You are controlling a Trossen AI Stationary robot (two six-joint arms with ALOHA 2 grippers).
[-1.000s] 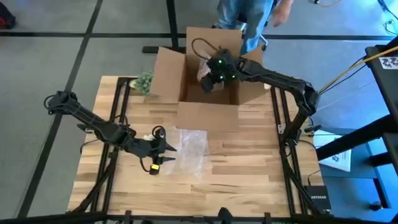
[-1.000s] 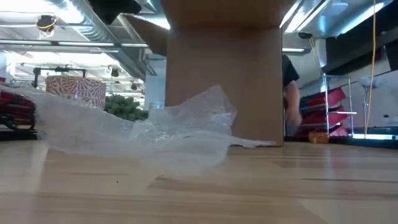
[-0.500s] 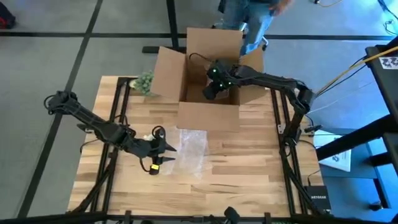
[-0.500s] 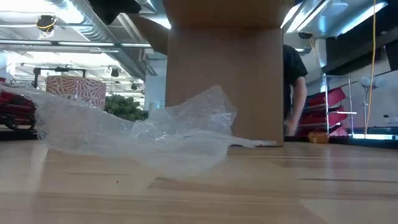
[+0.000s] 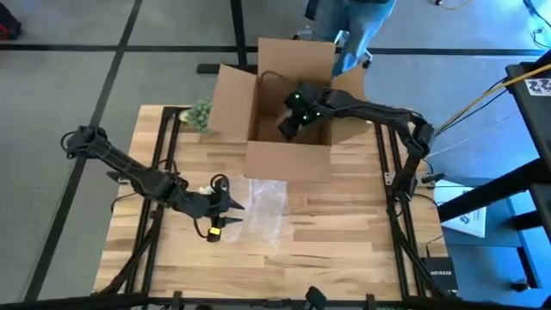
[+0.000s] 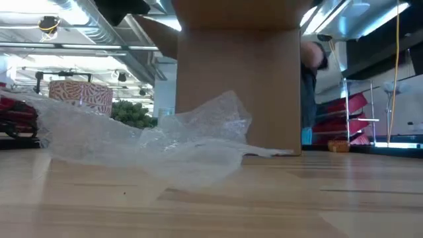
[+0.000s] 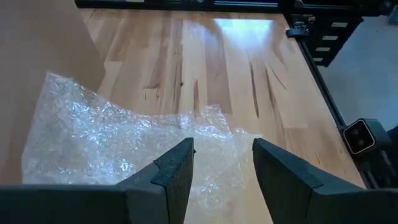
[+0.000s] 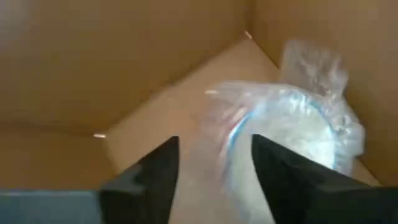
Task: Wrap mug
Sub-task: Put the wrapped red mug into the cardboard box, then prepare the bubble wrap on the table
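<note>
The mug [image 8: 292, 124] is a pale round bundle in clear bubble wrap. It lies on the floor of the cardboard box [image 5: 288, 159], against a corner. My right gripper [image 8: 214, 143] reaches down into the box [image 5: 287, 127], open, with the bundle's near edge between and just ahead of its fingers. My left gripper [image 5: 232, 204] hovers open over the table's left half, its fingertips [image 7: 222, 146] above the edge of a loose bubble wrap sheet [image 7: 93, 137] that lies rumpled on the wood [image 5: 265, 207]. My right gripper stands open around the wrap's near edge [image 8: 230, 168]; the picture is blurred there, and I cannot tell whether a finger touches it.
The open box stands at the table's far middle, flaps spread. A green clump [image 5: 200, 113] lies left of it. In the low view a red-and-white patterned round thing [image 6: 80, 96] shows behind the sheet. A person [image 5: 349, 26] stands beyond the far edge.
My right gripper has gone down into the box and a little toward its near wall. The person behind the box has shifted.
</note>
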